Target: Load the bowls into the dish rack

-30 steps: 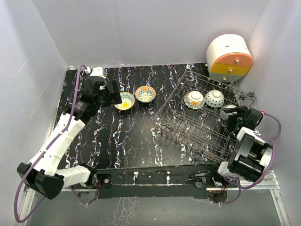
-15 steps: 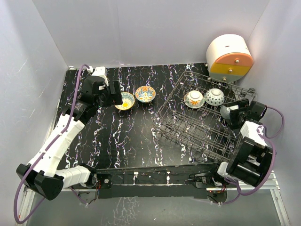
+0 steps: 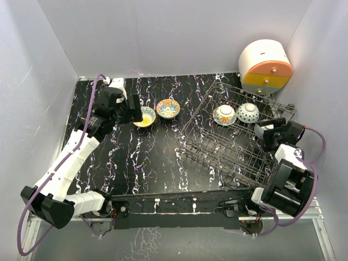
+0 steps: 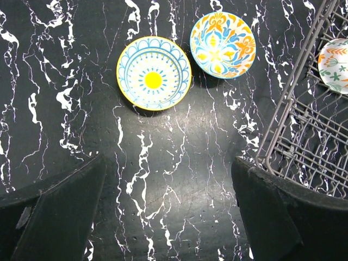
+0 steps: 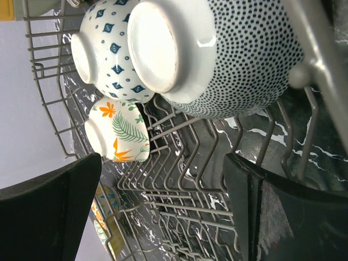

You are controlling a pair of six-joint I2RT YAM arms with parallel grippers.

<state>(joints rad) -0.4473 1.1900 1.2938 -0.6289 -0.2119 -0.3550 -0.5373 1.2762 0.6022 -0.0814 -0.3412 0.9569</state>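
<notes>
Three bowls are seated in the dish rack (image 3: 234,144) (dotted bowl (image 5: 239,60), diamond-patterned bowl (image 5: 106,51), leaf-patterned bowl (image 5: 117,136)); yellow bowl (image 4: 154,73) and orange floral bowl (image 4: 223,45) are yet to be loaded from the surface (image 3: 157,157); left jaws and right jaws are spread, nothing held.

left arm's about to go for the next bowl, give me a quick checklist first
1. left gripper open: ok.
2. yellow bowl upright, apart from orange bowl: ok.
3. left gripper over yellow bowl: not ok, the bowl lies ahead of it.
4. right gripper open, holding nothing: ok.
5. rack has free tines in its near rows: ok.
6. dotted bowl seated firmly in rack: cannot tell.
</notes>
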